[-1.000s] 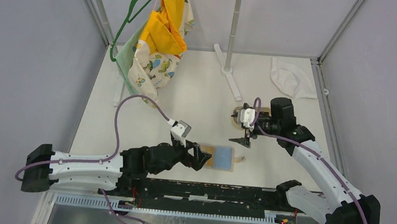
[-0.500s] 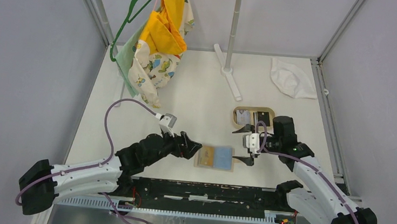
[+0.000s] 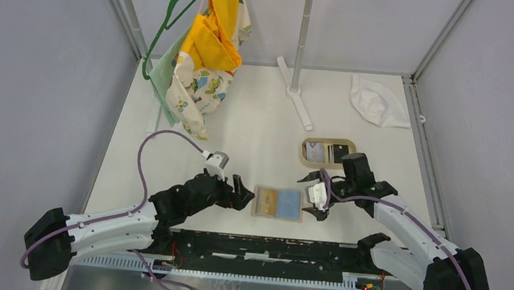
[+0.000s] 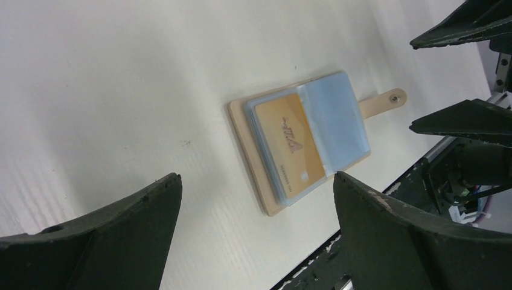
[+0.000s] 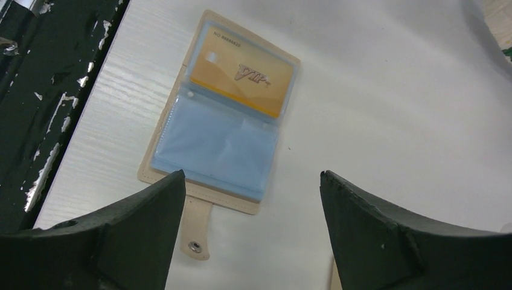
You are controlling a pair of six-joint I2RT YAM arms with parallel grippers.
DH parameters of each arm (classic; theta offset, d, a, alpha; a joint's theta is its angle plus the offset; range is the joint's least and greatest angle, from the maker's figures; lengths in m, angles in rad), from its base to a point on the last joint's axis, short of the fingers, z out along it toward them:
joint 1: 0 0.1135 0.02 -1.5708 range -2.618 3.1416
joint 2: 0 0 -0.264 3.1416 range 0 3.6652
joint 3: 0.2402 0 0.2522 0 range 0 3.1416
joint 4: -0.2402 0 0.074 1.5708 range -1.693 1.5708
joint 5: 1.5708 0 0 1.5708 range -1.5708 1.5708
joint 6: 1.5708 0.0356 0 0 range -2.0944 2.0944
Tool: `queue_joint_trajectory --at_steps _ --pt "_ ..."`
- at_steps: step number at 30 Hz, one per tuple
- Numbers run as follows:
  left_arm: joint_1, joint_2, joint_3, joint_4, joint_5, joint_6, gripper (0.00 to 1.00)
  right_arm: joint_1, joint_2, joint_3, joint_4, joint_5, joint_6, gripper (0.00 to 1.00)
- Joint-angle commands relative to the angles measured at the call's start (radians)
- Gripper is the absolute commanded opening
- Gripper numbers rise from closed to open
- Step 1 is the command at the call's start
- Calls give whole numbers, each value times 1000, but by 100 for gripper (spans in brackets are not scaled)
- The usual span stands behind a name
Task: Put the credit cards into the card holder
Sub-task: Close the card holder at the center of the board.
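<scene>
The card holder (image 3: 278,203) lies open and flat on the white table, tan outside with light blue sleeves (image 5: 214,151). One gold credit card (image 3: 268,202) sits in its left sleeve (image 4: 288,142) (image 5: 241,75). The snap tab (image 4: 383,101) (image 5: 196,232) points right. A white-grey card (image 3: 315,151) and a dark card (image 3: 340,151) lie in the oval tan tray (image 3: 330,139) behind. My left gripper (image 3: 246,199) (image 4: 256,178) is open just left of the holder, holding nothing. My right gripper (image 3: 314,195) (image 5: 252,175) is open just right of it, over the tab, holding nothing.
A black rail (image 3: 266,247) runs along the near table edge, close to the holder. A green hanger with yellow and patterned clothes (image 3: 203,49) hangs at the back left. A white stand pole with its base (image 3: 296,85) and a white cloth (image 3: 379,101) are at the back.
My right gripper has come from over the tray down to the holder's right side. My left gripper has drawn back a little to the left. The holder now lies still and open.
</scene>
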State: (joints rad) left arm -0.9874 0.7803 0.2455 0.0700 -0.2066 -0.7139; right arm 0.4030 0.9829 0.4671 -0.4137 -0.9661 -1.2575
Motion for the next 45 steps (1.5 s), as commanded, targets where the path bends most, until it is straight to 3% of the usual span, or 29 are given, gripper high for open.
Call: queue_joint_trajectory --at_steps 1,4,9,15,34,45 --pt "7 -17 43 -63 -35 8 100 49 33 15 4 83 -31 85" --pt "5 -3 46 -94 -49 1 99 93 73 17 9 134 -24 77" --pt "6 58 60 -86 -19 -5 87 170 152 22 50 248 27 58" --pt "6 167 63 16 57 -24 86 212 195 30 95 296 108 41" --pt "23 442 73 178 195 -172 89 247 301 69 20 447 65 27" --pt "28 599 58 351 273 -236 74 257 323 78 1 453 66 27"
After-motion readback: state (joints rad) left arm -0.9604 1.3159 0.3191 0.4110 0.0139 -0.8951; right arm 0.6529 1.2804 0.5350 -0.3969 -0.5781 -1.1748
